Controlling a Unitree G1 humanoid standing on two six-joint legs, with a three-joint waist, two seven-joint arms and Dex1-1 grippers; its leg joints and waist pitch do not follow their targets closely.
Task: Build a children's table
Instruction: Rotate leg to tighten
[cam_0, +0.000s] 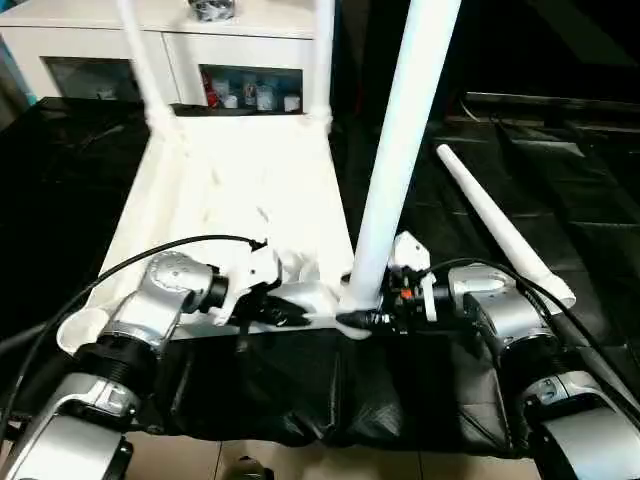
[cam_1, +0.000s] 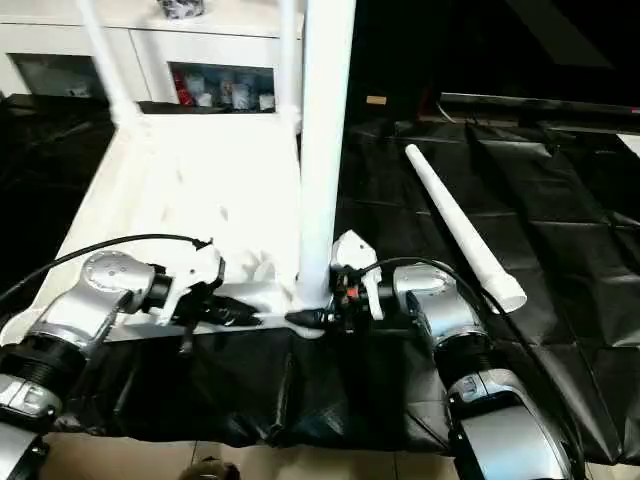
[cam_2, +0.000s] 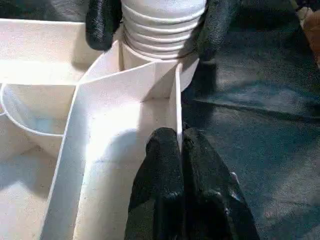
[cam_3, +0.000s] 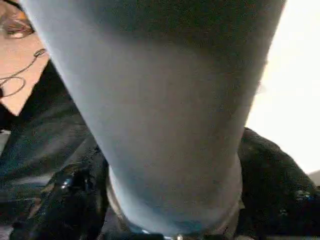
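**Leg Held at Near Corner Socket**

The tabletop (cam_0: 240, 200) lies underside up on black sheeting (cam_1: 560, 250). Two legs (cam_0: 140, 60) stand in its far corner sockets. The right end effector (cam_0: 362, 320) is closed around the base of a third leg (cam_0: 400, 150), which stands upright at the near right corner socket (cam_2: 155, 60). The left end effector (cam_2: 179, 150) is clamped on the tabletop's thin rim wall just beside that socket. The fourth leg (cam_1: 460, 225) lies loose on the sheeting, right of the tabletop.
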